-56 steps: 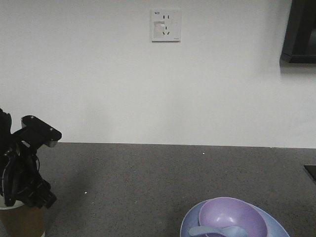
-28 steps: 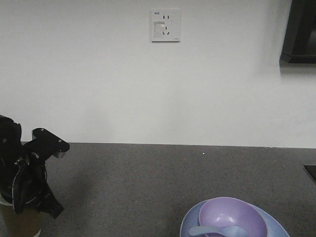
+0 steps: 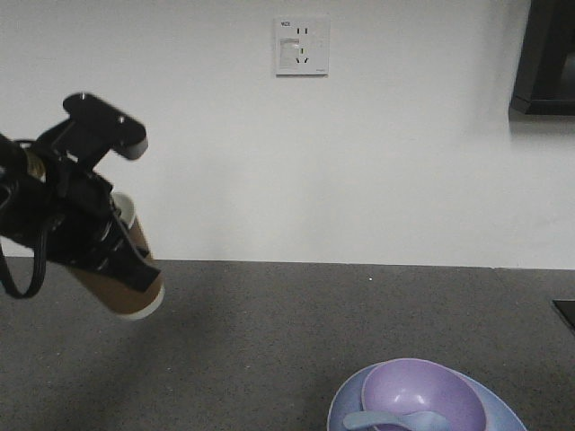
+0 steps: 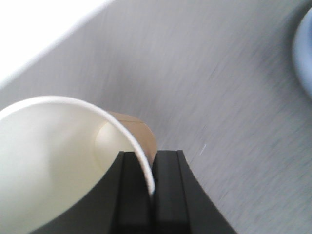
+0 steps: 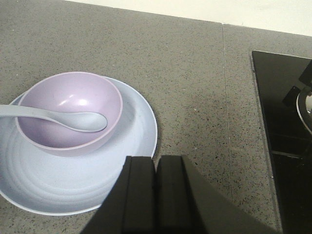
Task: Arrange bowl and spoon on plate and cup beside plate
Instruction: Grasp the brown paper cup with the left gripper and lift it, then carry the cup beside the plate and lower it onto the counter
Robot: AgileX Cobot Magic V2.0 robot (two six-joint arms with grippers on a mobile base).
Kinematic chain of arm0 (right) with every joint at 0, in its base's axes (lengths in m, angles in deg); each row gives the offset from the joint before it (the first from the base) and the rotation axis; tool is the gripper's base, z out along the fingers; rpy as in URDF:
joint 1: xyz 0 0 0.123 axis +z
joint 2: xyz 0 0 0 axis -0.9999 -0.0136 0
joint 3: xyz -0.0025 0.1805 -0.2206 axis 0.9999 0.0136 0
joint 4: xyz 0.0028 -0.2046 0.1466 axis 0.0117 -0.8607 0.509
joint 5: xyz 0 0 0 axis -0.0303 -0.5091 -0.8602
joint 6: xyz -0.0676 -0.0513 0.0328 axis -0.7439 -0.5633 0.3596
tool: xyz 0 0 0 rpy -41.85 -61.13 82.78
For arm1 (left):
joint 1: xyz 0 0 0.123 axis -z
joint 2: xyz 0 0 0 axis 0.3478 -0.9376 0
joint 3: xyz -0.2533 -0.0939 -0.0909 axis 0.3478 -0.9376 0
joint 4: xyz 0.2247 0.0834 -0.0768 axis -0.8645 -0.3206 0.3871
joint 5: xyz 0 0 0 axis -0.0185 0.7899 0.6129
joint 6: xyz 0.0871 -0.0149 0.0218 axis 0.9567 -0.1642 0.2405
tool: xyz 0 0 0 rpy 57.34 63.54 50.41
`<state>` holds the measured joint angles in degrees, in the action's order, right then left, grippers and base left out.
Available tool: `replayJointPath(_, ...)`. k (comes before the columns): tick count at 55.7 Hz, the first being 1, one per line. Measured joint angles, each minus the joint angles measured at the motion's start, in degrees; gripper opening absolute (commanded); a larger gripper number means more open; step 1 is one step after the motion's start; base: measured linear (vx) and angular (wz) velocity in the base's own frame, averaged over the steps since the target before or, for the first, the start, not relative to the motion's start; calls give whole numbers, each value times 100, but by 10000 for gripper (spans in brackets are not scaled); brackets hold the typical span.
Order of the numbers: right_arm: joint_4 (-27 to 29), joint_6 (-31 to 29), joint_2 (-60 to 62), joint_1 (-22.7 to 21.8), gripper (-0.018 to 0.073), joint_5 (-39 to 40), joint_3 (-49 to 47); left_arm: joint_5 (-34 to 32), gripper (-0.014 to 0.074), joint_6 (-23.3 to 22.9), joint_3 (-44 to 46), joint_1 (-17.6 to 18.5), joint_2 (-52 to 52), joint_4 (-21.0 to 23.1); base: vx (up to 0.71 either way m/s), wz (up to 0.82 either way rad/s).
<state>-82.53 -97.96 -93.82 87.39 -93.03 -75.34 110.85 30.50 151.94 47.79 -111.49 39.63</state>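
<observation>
My left gripper (image 4: 151, 161) is shut on the rim of the brown paper cup (image 4: 63, 161), one finger inside and one outside. In the front view the cup (image 3: 130, 274) hangs tilted in the air at the left, well above the dark counter, under the left arm (image 3: 63, 197). The lavender bowl (image 5: 70, 112) sits on the light blue plate (image 5: 131, 146), with the pale blue spoon (image 5: 68, 118) lying in the bowl. Bowl (image 3: 422, 395) and plate (image 3: 346, 400) also show at the front view's bottom edge. My right gripper (image 5: 156, 163) is shut and empty, just right of the plate's rim.
A black cooktop (image 5: 282, 136) is set into the grey counter (image 5: 195, 63) to the right of the plate. A white wall with a socket (image 3: 302, 47) stands behind the counter. A dark cabinet (image 3: 548, 54) hangs at the upper right.
The left arm has lifted the cup off the counter, up and to the right, and the cup now tilts. Bowl, spoon and plate have not moved.
</observation>
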Motion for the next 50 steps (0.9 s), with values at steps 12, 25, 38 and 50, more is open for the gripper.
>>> replayJointPath(12, 0, 0, 0, 0, -9, -5, 0, -36, -3, 262, 479, 452, -48, 578, 0, 0)
replayJointPath(25, 0, 0, 0, 0, -9, -5, 0, 7, -1, 339, 509, 865, -548, 697, 0, 0)
replayJointPath(38, 0, 0, 0, 0, -9, -5, 0, 170, 0, 330, 509, 1053, -1163, 698, 0, 0)
replayJointPath(50, -37, 0, 0, 0, -9, -22, 0, 101, 0, 334, 509, 1483, -1747, 699, 0, 0)
